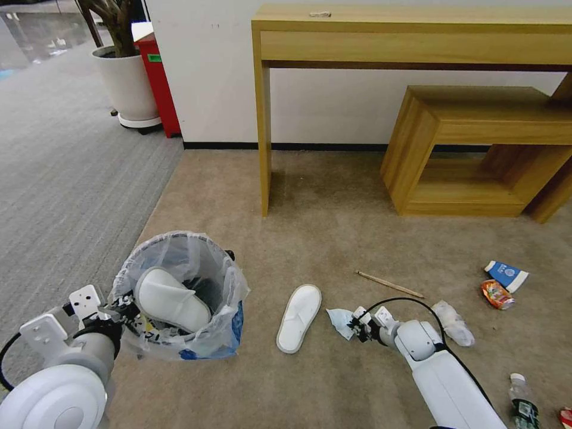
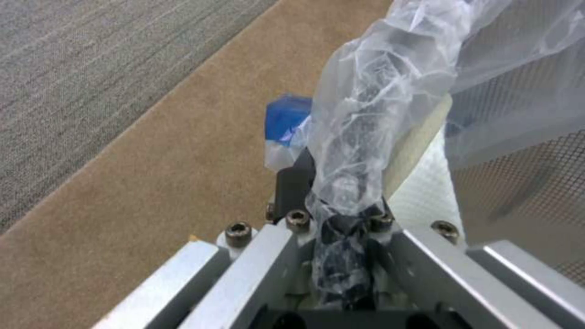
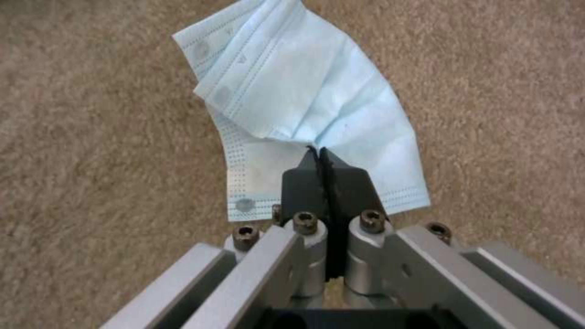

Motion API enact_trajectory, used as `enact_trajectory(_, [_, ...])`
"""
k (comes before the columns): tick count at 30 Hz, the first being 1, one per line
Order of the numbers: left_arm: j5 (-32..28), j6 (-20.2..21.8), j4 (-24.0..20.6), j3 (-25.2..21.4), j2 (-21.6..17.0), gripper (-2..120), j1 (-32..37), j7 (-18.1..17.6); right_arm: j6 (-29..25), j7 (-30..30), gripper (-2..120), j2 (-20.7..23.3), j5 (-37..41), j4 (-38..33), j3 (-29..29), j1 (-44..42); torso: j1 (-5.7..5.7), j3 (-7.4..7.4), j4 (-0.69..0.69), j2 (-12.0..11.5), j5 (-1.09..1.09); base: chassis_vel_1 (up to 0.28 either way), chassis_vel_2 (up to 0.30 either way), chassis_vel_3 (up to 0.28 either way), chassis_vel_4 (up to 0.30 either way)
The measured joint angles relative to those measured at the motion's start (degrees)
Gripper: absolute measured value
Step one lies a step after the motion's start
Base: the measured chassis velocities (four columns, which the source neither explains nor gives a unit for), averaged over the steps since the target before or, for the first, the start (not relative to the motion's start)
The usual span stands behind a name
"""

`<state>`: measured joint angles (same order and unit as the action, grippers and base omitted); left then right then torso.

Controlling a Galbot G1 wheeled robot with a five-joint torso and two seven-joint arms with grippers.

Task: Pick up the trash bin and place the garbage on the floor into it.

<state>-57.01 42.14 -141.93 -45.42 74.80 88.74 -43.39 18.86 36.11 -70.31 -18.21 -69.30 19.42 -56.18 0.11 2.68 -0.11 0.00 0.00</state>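
The trash bin (image 1: 221,280), dark and lined with a clear bag, is at my lower left with one white slipper (image 1: 170,301) lying inside it. My left gripper (image 1: 122,311) is shut on the bin's rim (image 2: 365,137), with bag plastic bunched between its fingers. My right gripper (image 1: 358,322) is shut on a light blue face mask (image 3: 305,105), low over the beige floor (image 1: 333,226). Beside it on the floor lies a second white slipper (image 1: 300,317). Other garbage lies to the right: a stick (image 1: 390,285), a white wad (image 1: 453,322), a blue-white cup (image 1: 506,275), a crushed orange piece (image 1: 496,294) and a small bottle (image 1: 523,405).
A tall wooden console table (image 1: 417,36) stands against the far wall, with a low wooden bench (image 1: 476,149) under it at the right. A potted plant (image 1: 128,83) and a red cabinet (image 1: 159,83) stand at the back left. Grey ribbed carpet (image 1: 65,167) lies to the left.
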Motion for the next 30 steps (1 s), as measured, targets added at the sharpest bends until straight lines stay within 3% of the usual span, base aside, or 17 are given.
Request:
enact_trajectory(17, [0.10, 0.00, -0.52, 0.43, 0.39, 1, 0.41, -0.01, -2.06, -2.06, 0, 1.52, 1.52, -1.75, 1.34, -0.82, 0.00, 0.00, 0.00, 0.00, 0.00, 0.000, 0.000, 0.000, 0.000])
enact_trajectory(20, [0.10, 0.00, -0.69, 0.45, 0.30, 1, 0.48, -0.02, -2.35, -4.93, 0, 2.86, 5.61, -5.32, 1.75, -1.93, 0.00, 0.00, 0.00, 0.00, 0.00, 0.000, 0.000, 0.000, 0.000])
enact_trajectory(30, [0.07, 0.00, -1.28, 0.49, 0.11, 1, 0.89, -0.03, -2.14, -6.24, 0, 6.23, 11.97, -13.60, 3.69, -5.09, 0.00, 0.00, 0.00, 0.00, 0.00, 0.000, 0.000, 0.000, 0.000])
